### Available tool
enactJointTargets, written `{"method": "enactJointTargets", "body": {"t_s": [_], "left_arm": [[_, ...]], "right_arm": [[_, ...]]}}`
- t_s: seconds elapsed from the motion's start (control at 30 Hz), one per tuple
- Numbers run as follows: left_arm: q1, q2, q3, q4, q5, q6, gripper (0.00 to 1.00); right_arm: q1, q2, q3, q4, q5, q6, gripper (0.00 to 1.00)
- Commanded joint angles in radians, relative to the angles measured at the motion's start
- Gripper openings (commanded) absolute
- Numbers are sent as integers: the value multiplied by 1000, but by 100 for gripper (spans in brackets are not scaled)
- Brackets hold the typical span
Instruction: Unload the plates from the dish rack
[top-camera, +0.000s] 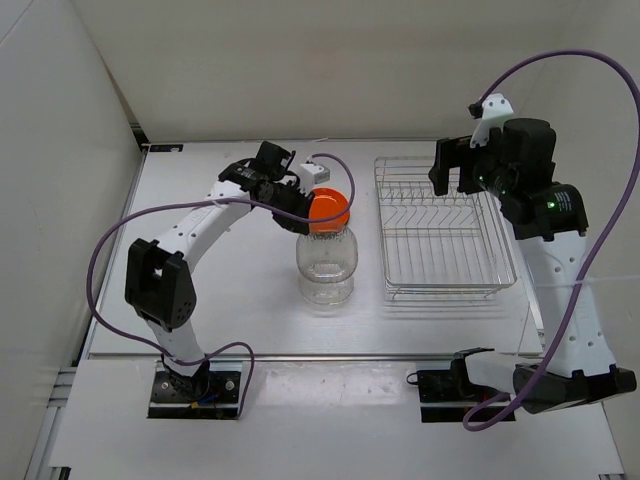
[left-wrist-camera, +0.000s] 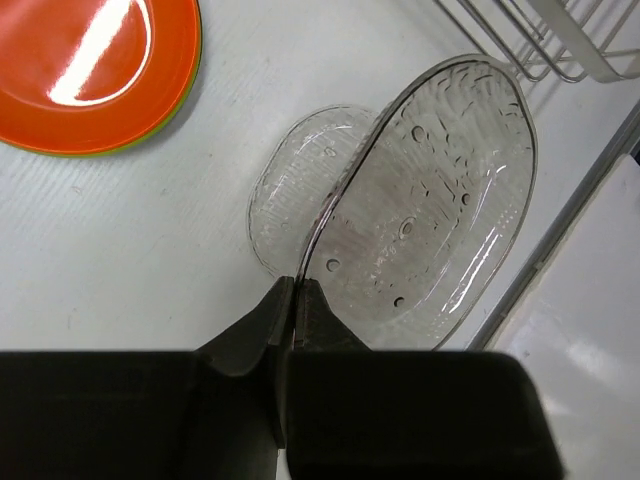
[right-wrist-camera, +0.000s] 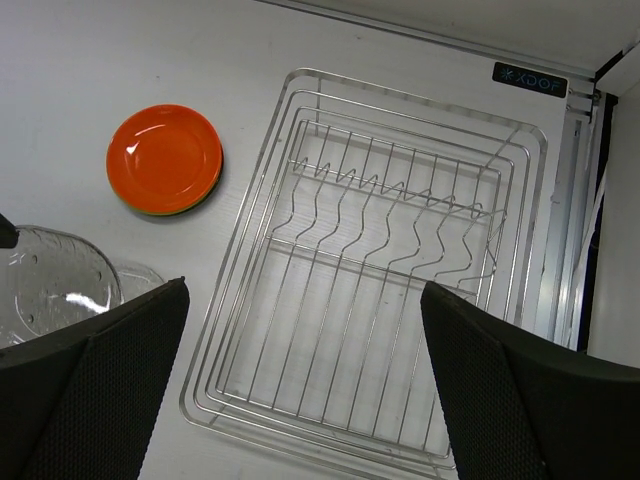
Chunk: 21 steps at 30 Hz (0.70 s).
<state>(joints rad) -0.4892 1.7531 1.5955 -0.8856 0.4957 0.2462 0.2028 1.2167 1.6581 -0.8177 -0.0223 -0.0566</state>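
Over the white table (top-camera: 230, 300), left tool (left-wrist-camera: 293, 292) pinches a clear plate (left-wrist-camera: 430, 210); right tool (top-camera: 455, 172) spread above dish rack (top-camera: 445, 290).

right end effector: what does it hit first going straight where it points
Probably the back wall; the right end effector points towards it, nothing visible in between.

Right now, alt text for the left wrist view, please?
The left claw grips a clear plate by its rim, tilted over a second clear plate on the table. An orange plate lies upper left, the dish rack's corner upper right.
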Motion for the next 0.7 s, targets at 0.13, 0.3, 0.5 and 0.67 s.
{"method": "enactJointTargets", "body": {"t_s": [0.13,0.3,0.5,0.67], "left_arm": [[32,-1,-52,106,49,-48,11],[32,46,-86,145,67,-67,11],[32,103,-95,155,78,-47,11],[32,126,-115,155,78,-38,11]], "right_arm": [[-3,-42,-23,32,-21,-8,100],[-13,-51,-23,32,-40,-8,100],[-13,-60,-32,32,-41,-8,100],[-13,-60,-32,32,-50,-8,100]]}}
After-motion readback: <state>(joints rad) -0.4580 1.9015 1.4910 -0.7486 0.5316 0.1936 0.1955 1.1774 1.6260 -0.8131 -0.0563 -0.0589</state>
